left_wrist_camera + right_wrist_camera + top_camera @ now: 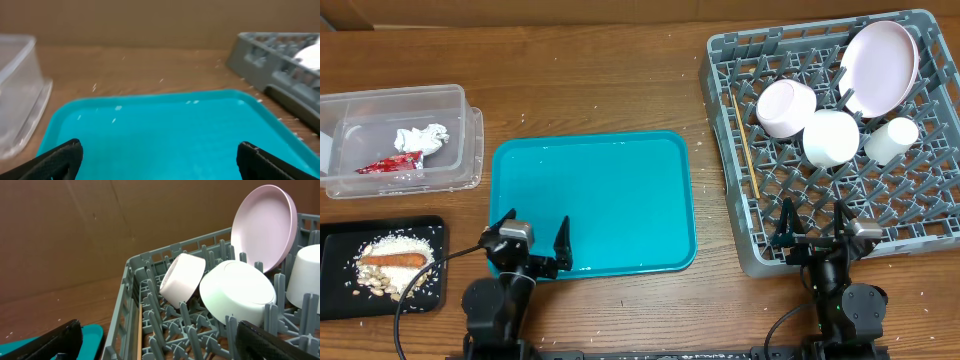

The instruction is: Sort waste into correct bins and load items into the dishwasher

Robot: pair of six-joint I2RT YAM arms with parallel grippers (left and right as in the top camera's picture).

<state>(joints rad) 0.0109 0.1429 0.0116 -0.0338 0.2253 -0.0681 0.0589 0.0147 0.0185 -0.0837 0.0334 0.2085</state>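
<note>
Two pieces of waste, the crumpled napkin (424, 137) and the red wrapper (388, 164), lie inside the clear tub (470, 140) at the far left. Just in front of it, the black tray (335, 250) carries the rice scraps (380, 245) with the carrot (395, 259) on top. To the right, the teal tray (600, 200) is bare, and the left arm (495, 300) holds its jaws wide open and empty over the near edge of this tray. Further right, the right arm (845, 300) also has its jaws open, gripping nothing, at the near wall of the dish rack (730, 60). Inside the rack the chopsticks (745, 145) lie along the left side, and a small dish (786, 107), the bowl (831, 137), the plate (880, 65) standing on edge and the cup (892, 140) sit among the pegs. I judge that sorting and loading are complete, so the next move calls only for drawing both arms back without knocking the rack. No brand, label or writing can be read anywhere.
</note>
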